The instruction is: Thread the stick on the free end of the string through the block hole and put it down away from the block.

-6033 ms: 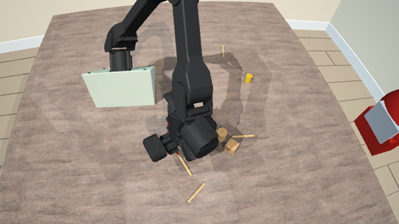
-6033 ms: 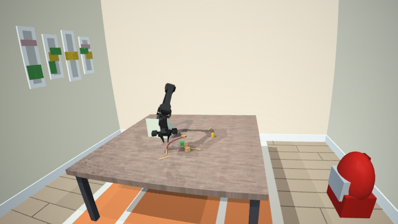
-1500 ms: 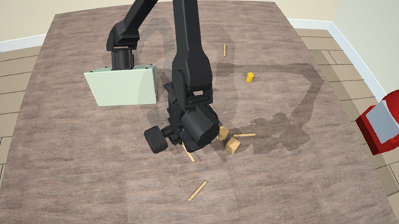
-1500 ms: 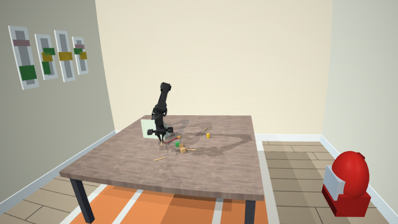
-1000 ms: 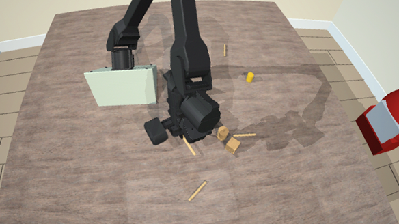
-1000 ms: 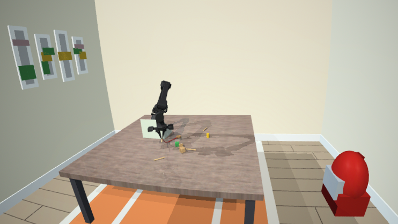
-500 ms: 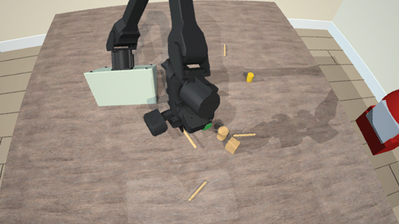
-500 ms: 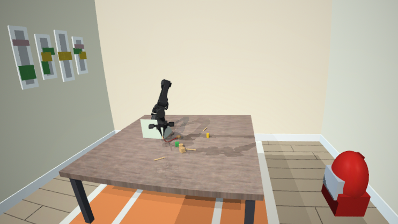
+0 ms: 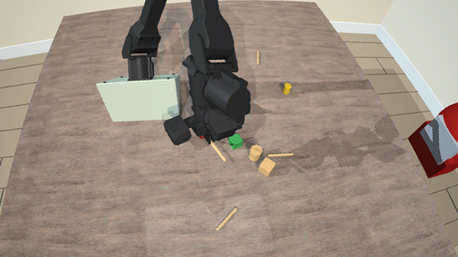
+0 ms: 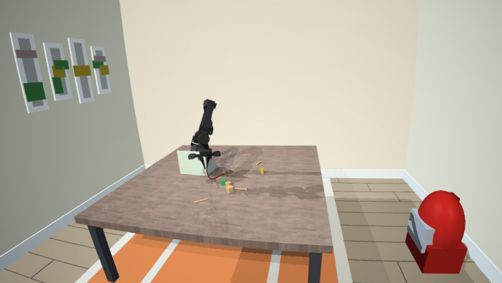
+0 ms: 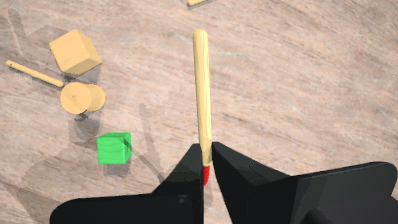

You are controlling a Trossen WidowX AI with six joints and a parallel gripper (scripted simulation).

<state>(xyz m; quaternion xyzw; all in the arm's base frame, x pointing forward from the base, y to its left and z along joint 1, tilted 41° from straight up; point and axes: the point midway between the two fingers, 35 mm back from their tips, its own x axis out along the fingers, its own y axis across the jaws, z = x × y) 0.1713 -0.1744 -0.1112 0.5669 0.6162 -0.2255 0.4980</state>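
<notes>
The hand (image 9: 209,139) (image 10: 206,168) (image 11: 205,149) grips the stick (image 9: 218,151) (image 11: 202,95) near its red string (image 10: 212,178) (image 11: 206,175), over the counter (image 9: 109,190) (image 10: 168,207) (image 11: 300,90), so the pick-up looks done. Threading, pulling through, setting down and letting go seem left; which block has the hole I cannot tell.

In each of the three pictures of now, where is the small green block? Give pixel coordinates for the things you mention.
Top: near the middle, just right of the gripper (image 9: 207,139) (image 10: 206,170) (image 11: 207,146), the green block (image 9: 236,141) (image 10: 223,181) (image 11: 114,148).
Exterior: slightly left of and below the middle, below the red string (image 10: 212,178).
Wrist: lower left, left of the fingers.
Shared landmark: the round wooden piece (image 9: 255,152) (image 10: 228,183) (image 11: 76,98), close to it.
</notes>
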